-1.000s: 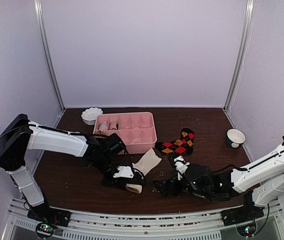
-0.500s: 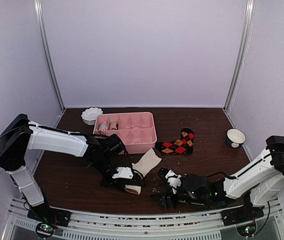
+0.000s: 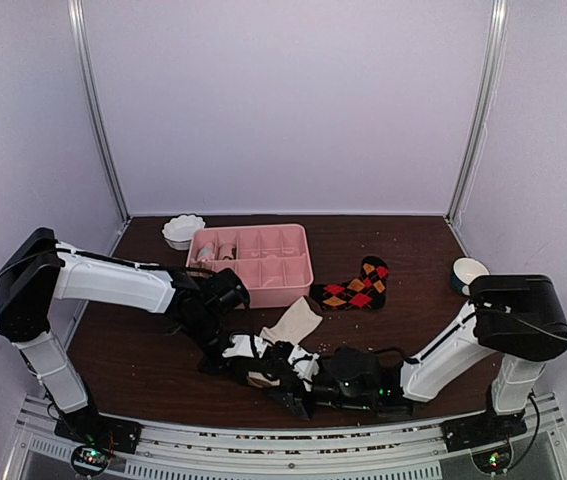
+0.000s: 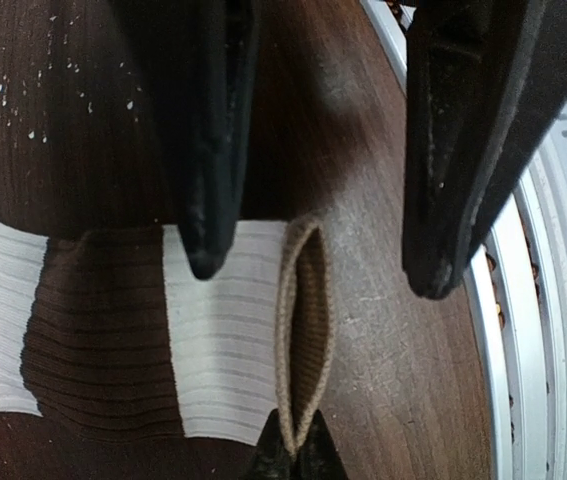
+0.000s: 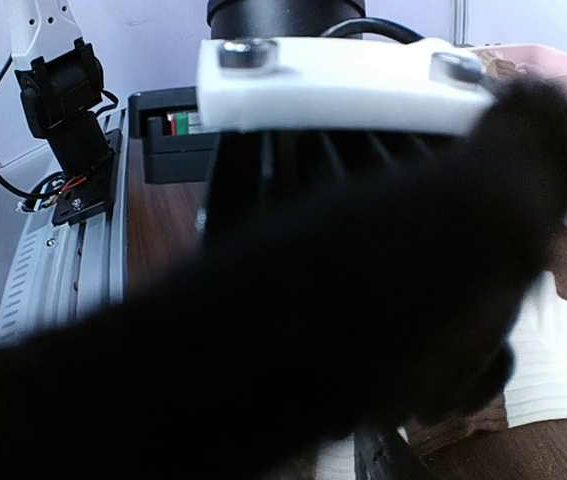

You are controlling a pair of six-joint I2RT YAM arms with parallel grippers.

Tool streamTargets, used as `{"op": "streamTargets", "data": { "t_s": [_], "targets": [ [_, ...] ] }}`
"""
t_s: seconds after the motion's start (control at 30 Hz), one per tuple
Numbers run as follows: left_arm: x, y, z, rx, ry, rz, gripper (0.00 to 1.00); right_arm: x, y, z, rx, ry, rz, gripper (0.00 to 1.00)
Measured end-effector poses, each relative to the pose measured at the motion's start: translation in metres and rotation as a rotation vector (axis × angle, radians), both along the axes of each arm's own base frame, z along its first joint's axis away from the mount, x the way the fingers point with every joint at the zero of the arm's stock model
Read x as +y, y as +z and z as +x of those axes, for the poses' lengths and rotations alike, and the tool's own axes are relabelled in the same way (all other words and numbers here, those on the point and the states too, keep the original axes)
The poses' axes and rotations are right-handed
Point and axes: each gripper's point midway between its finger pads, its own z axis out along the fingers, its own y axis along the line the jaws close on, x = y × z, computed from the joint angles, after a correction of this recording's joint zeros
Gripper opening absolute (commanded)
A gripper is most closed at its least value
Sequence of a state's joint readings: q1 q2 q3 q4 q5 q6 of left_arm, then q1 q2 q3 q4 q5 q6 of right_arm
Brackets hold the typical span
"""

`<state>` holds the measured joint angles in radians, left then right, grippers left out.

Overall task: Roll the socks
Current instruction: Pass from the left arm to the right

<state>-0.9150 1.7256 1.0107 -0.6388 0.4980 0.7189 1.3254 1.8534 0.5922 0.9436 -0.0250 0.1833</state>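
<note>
A cream-white sock with brown patches point(image 3: 292, 322) lies on the brown table near the front. My left gripper point(image 3: 259, 368) is shut on its tan cuff point(image 4: 303, 320), which stands up as a narrow loop from the left gripper point(image 4: 293, 458). My right gripper point(image 3: 293, 390) has come in from the right, and the right gripper point(image 4: 315, 275) is open astride that cuff. One of its fingers point(image 4: 203, 200) hovers above the sock's white band, the other hangs over bare wood. A black argyle sock point(image 3: 355, 288) lies flat farther back. The right wrist view is mostly blocked by a black blur.
A pink compartment tray point(image 3: 298, 262) stands at the back with rolled socks in its left cells. A small white bowl point(image 3: 183, 230) sits to its left, another bowl point(image 3: 468, 270) at the right edge. The table's metal front rail point(image 4: 553, 330) is very close.
My right arm has swung left along the front edge to the cream sock's cuff, its jaws narrowing on the way. The left arm and the sock have stayed in place.
</note>
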Motion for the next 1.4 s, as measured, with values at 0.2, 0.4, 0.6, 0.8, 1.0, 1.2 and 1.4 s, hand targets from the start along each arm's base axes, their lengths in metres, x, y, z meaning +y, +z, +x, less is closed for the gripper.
{"op": "streamTargets", "data": {
  "t_s": [0.2,0.4,0.6,0.8,1.0,1.2,1.4],
  "targets": [
    [0.001,0.000,0.000,0.002,0.003,0.003,0.00,0.005,-0.009,-0.003,0.020,0.021,0.013,0.33],
    [0.003,0.003,-0.001,0.006,0.008,0.006,0.00,0.008,-0.008,-0.003,0.033,0.018,0.040,0.18],
    [0.003,0.004,-0.001,0.006,0.008,0.005,0.00,0.009,-0.006,0.000,0.048,0.002,0.067,0.00],
    [0.004,0.004,-0.002,0.013,0.009,0.007,0.38,0.008,-0.009,0.004,0.094,-0.025,0.090,0.00],
    [0.000,0.015,0.000,0.013,0.012,-0.023,0.53,-0.024,-0.032,0.010,0.186,-0.078,0.067,0.00],
    [-0.005,0.025,0.014,-0.015,0.028,-0.053,0.67,-0.042,-0.044,0.006,0.332,-0.093,0.042,0.00],
    [-0.024,0.030,0.043,-0.107,0.095,-0.086,0.63,-0.056,-0.037,-0.010,0.447,-0.059,0.054,0.00]
  ]
}}
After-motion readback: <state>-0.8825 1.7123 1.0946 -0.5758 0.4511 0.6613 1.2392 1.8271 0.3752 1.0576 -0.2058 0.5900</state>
